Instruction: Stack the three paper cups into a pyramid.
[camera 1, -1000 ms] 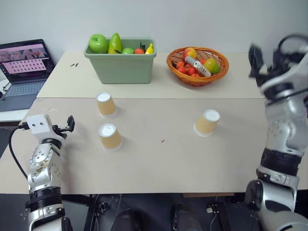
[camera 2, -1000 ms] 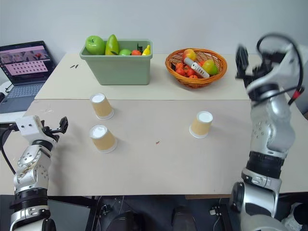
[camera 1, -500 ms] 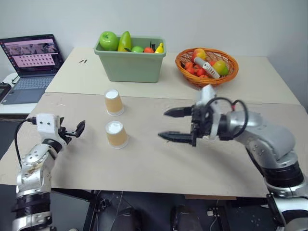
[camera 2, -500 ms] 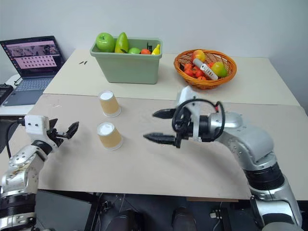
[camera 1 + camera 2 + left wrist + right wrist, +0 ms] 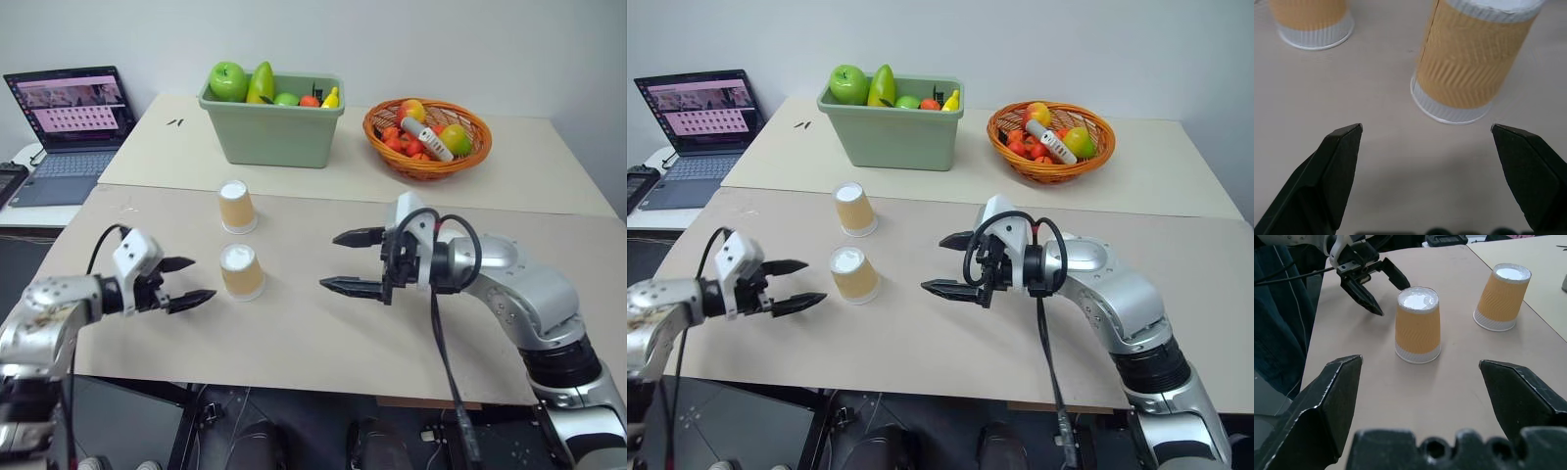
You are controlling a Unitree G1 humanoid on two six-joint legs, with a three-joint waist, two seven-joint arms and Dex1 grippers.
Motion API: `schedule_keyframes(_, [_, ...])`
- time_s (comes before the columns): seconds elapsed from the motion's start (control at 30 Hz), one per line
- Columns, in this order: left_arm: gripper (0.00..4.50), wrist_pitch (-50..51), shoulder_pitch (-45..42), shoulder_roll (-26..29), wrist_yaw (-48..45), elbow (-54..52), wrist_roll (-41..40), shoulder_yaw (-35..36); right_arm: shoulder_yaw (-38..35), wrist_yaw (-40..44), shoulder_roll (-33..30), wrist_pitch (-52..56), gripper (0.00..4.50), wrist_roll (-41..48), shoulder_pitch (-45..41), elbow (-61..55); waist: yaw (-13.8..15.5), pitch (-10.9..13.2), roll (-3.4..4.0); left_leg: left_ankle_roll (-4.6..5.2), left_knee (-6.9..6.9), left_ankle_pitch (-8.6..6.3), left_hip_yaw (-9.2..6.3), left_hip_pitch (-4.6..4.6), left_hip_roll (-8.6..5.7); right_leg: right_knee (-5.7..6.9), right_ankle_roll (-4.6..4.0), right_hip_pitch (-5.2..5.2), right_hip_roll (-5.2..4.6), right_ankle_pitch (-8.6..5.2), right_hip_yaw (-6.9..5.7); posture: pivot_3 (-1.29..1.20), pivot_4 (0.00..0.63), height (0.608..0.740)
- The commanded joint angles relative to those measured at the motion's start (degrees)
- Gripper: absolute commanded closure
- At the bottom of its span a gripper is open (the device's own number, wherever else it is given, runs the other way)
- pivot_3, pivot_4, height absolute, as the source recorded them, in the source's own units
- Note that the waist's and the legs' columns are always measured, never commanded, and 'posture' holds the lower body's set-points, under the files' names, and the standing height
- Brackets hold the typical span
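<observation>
Centre-left of the frame, the nearer cup point(image 5: 241, 271) stands upside down on the table point(image 5: 323, 333) between both wide-open, empty grippers: left gripper point(image 5: 192, 281) just beside, right gripper point(image 5: 340, 262) farther. Second cup point(image 5: 235, 207) stands behind.

— How's the light on your side?
— Bright and even, soft from above; my table point(image 5: 323, 333) shows faint shadows and no glare.
— Anything blurred?
— Close in, my left gripper point(image 5: 1425, 132) fingers go soft, and the far cup point(image 5: 1310, 22) too
</observation>
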Motion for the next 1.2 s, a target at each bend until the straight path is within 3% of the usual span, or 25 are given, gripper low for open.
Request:
schedule_keyframes(0.03, [0.0, -4.31, -6.92, -2.14, -3.29, 5.53, 2.38, -3.48, -2.99, -1.06, 0.02, -0.15, 0.02, 0.27, 0.77, -2.53, -0.03, 0.0, 0.0, 0.0, 0.0, 0.0, -0.01, -0.01, -0.02, 0.01, 0.0, 0.0, 0.0, 0.0, -0.01, 0.0, 0.15, 0.737])
schedule_keyframes(0.33, [0.0, -6.93, -14.79, -5.28, -11.99, 10.21, 4.66, -9.8, -4.38, -3.37, -0.51, 0.62, 0.02, 0.01, 3.08, -4.06, -0.66, 0.01, -0.02, 0.01, 0.07, 0.01, -0.01, -0.24, -0.04, 0.19, 0.01, -0.04, 0.02, 0.0, -0.22, 0.0, 0.15, 0.737])
schedule_keyframes(0.97, [0.0, -8.31, -19.28, -10.58, -11.42, 13.23, 5.64, -9.69, -4.41, -4.48, -1.39, 1.3, 0.02, -0.2, 4.16, -5.25, -0.52, 0.02, -0.04, 0.02, 0.2, 0.01, -0.44, -0.26, -0.03, 0.25, 0.01, -0.01, 0.01, 0.0, -0.22, 0.0, 0.15, 0.737])
schedule_keyframes(1.07, [0.7, -8.31, -19.17, -10.76, -11.25, 13.12, 5.58, -9.56, -4.35, -4.43, -1.42, 1.25, 0.0, -0.31, 4.11, -5.04, -0.51, 0.02, -0.04, 0.03, 0.2, 0.01, -0.45, -0.27, -0.03, 0.25, 0.01, -0.01, 0.01, 0.0, -0.23, 0.0, 0.15, 0.737])
schedule_keyframes(1.2, [2.01, -8.31, -19.13, -10.84, -11.15, 13.08, 5.51, -9.46, -3.95, -4.34, -1.37, 1.11, 0.0, -0.83, 4.05, -4.68, -0.51, 0.02, -0.04, 0.03, 0.21, 0.01, -0.45, -0.27, -0.03, 0.25, 0.01, -0.01, 0.01, 0.0, -0.23, 0.0, 0.15, 0.737])
